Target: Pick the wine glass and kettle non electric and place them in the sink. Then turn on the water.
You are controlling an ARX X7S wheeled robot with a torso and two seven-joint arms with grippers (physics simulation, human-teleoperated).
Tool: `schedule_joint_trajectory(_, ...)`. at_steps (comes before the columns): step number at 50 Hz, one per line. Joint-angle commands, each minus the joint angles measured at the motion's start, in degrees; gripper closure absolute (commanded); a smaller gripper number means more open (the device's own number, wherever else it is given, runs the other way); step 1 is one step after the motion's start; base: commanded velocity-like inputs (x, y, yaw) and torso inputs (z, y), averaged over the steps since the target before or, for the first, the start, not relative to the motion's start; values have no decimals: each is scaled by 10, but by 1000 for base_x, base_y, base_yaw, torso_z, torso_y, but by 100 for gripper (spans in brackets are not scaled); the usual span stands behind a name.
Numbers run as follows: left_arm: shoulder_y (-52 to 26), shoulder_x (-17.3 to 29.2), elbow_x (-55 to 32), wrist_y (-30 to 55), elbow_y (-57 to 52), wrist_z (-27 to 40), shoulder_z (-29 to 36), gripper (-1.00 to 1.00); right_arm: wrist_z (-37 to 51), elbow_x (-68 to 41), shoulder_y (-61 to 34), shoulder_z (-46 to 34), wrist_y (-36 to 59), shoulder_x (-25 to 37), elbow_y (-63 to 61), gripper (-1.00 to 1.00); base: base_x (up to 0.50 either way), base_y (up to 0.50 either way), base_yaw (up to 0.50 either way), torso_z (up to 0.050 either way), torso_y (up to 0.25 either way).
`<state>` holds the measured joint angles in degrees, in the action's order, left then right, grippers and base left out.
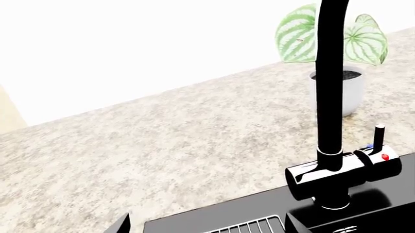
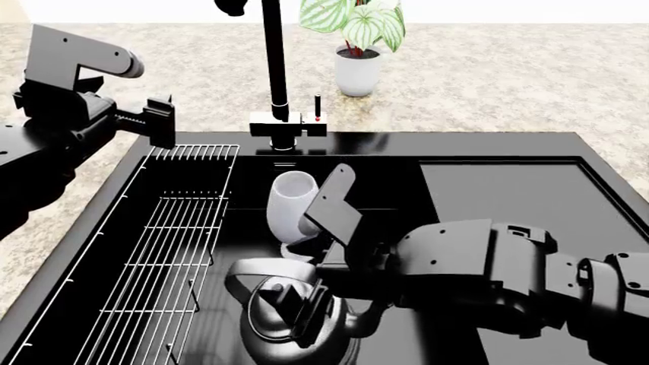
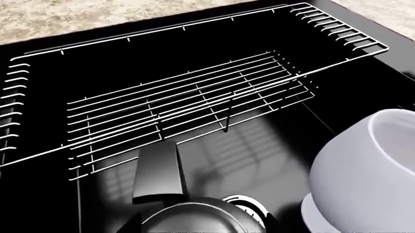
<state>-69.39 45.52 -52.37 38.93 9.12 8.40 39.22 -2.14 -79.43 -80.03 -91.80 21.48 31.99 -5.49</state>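
Note:
The pale wine glass (image 2: 292, 199) (image 3: 363, 170) stands upright inside the black sink (image 2: 487, 148) (image 3: 214, 63). Just in front of it the dark grey kettle (image 2: 289, 331) (image 3: 201, 216) rests on the sink floor, its arched handle (image 3: 157, 170) up. My right gripper (image 2: 309, 255) (image 3: 199, 222) is open. One finger rises beside the glass, and the other lies over the kettle's top. My left gripper (image 2: 160, 122) (image 1: 207, 224) is open and empty. It hovers over the sink's back left corner, left of the black faucet (image 2: 273, 68) (image 1: 331, 97) and its lever (image 2: 318, 106) (image 1: 379, 138).
A white wire rack (image 2: 167, 243) (image 3: 168, 97) fills the sink's left side. A white pot with a green plant (image 2: 357, 65) (image 1: 347, 82) stands on the speckled counter (image 2: 487, 68) (image 1: 162, 141) behind the faucet. The flat drainboard (image 2: 507, 194) lies to the right.

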Motion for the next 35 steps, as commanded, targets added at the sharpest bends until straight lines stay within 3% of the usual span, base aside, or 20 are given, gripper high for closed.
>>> schedule_joint_trajectory(1, -2, -2, 2, 0, 0, -1, 0, -100, 3, 0, -6, 0, 7, 5, -13, -100, 0, 0, 0, 0, 0)
schedule_joint_trajectory(35, -14, -4, 0, 10, -10, 2, -1, -100, 27, -37, -77, 36, 40, 71, -50, -100, 0, 0, 0, 0, 0)
